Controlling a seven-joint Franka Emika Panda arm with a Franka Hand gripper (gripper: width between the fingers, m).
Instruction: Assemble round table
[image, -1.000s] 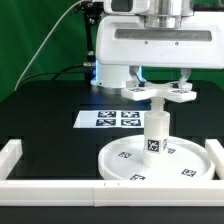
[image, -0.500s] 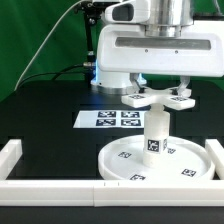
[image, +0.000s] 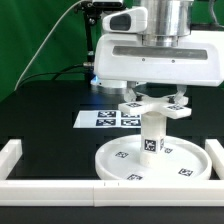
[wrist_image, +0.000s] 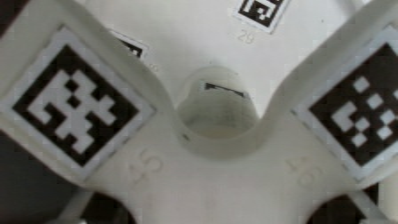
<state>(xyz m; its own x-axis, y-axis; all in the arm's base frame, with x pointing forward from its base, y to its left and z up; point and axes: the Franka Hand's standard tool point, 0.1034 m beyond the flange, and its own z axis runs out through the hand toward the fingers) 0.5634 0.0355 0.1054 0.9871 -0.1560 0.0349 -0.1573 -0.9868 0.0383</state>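
Leg (image: 152, 137) stands straight up on the round disc (image: 108, 162), right under the cross base (image: 152, 106) that the end effector (image: 156, 99) holds clamped between its fingers.

On disc (image: 200, 160) stands leg (image: 153, 137), under cross base (image: 157, 106).

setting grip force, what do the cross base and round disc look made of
cross base: likely hard white plastic, smooth, faint sheen; rounded moulded edges show in the wrist view. round disc: seemingly the same white plastic, smooth, with a raised rim.
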